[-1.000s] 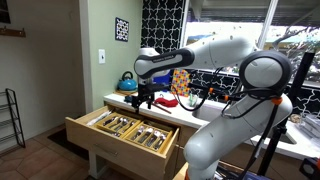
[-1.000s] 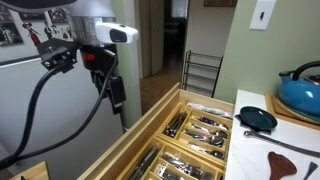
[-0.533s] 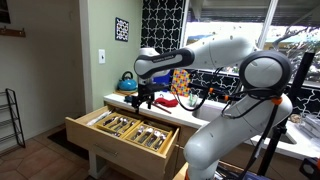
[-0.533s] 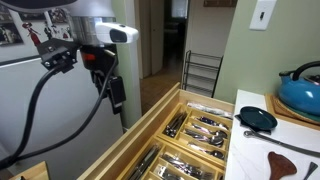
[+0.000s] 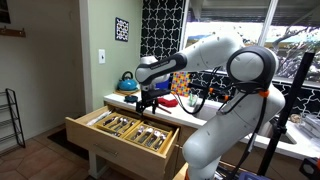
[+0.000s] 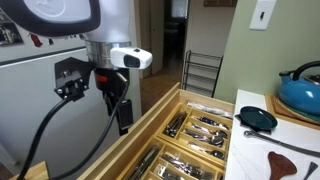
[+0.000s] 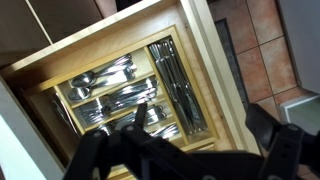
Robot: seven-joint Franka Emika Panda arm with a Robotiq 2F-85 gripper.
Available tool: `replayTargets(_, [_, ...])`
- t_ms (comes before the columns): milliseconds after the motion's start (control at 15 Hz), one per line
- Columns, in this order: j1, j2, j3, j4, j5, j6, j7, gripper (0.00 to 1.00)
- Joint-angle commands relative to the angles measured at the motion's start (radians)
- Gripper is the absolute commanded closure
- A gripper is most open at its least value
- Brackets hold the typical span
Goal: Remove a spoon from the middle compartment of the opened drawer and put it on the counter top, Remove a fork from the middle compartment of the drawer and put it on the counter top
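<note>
The drawer point(image 5: 90, 135) point(image 6: 150, 140) stands pulled out below the counter top point(image 5: 118, 99) point(image 6: 255, 160), its wooden dividers full of silver cutlery. From the wrist view I look down on the middle compartment point(image 7: 120, 100), where spoons and forks lie heaped; I can pick out single spoons. My gripper point(image 5: 147, 103) point(image 6: 122, 115) point(image 7: 205, 130) hangs open and empty above the drawer. Its dark fingers point(image 7: 140, 113) frame the cutlery and touch nothing.
On the counter top stand a blue kettle point(image 5: 127, 82) point(image 6: 300, 90), a dark blue pan point(image 6: 258, 119) and dark and wooden utensils point(image 6: 290, 146). A black wire rack point(image 6: 203, 72) stands by the far wall. A tiled floor point(image 7: 270, 40) lies beside the drawer.
The arm has swung and its upper links have shifted. My gripper has come lower and a little closer to the drawer, still open.
</note>
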Motion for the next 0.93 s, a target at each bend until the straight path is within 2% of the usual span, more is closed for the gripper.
replayTargets(0, [-0.058,0.065,-0.013,-0.053,-0.065,0.104,0.07,0.0])
replayTargets(133, [-0.08,0.108,-0.032,-0.074,-0.078,0.154,0.082,0.0])
replayTargets(200, [-0.056,0.076,-0.026,-0.048,-0.056,0.104,0.053,0.0])
replayTargets(600, [-0.074,0.117,-0.037,-0.06,-0.066,0.139,0.064,0.0])
replayTargets(733, [-0.099,0.167,-0.038,-0.049,-0.089,0.178,0.114,0.0])
replayTargets(867, [-0.098,0.201,-0.062,-0.043,-0.06,0.213,0.102,0.0])
